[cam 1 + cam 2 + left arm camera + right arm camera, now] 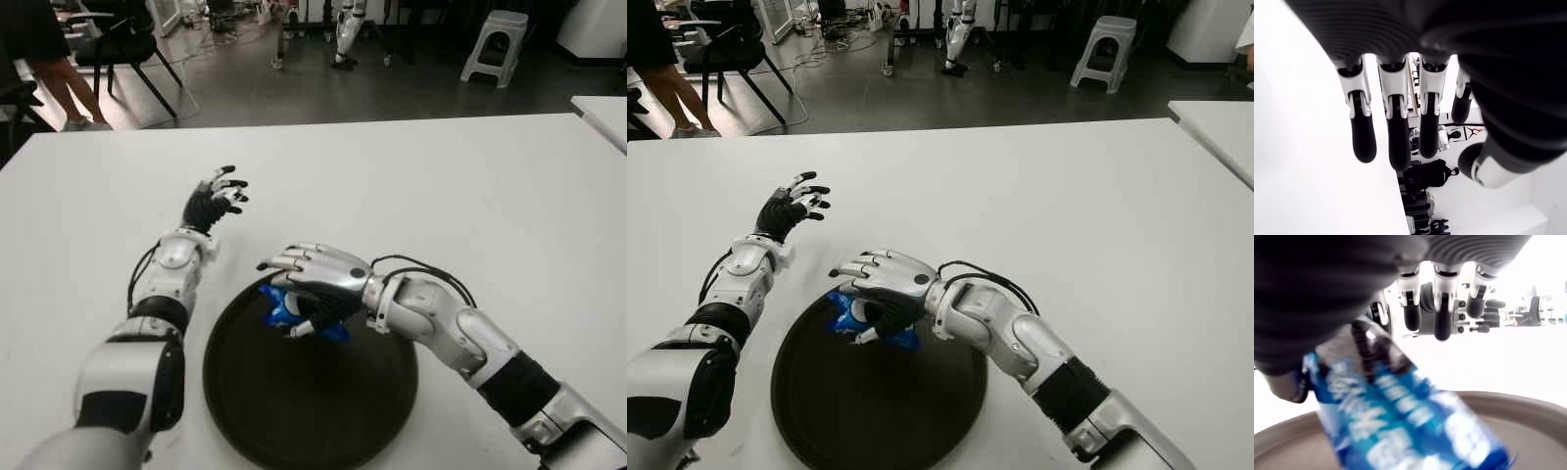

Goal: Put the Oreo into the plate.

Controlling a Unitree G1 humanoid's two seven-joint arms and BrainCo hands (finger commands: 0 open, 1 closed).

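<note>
The Oreo pack (282,305), blue with white print, hangs tilted under my right hand (315,272) over the far part of the dark round plate (323,411). In the right wrist view the pack (1400,431) fills the space below the palm, above the plate's rim (1528,404). The fingers (1442,318) point straight out past it and do not wrap it. The thumb sits beside the pack. My left hand (217,196) is idle, lifted over the white table (441,186) to the left of and beyond the plate, fingers (1393,142) spread, holding nothing.
The plate lies near the table's front edge, between my two arms. A second white table (605,113) shows at the far right. Beyond the table stand a black chair (122,49), a person's legs (59,83) and a white stool (495,44).
</note>
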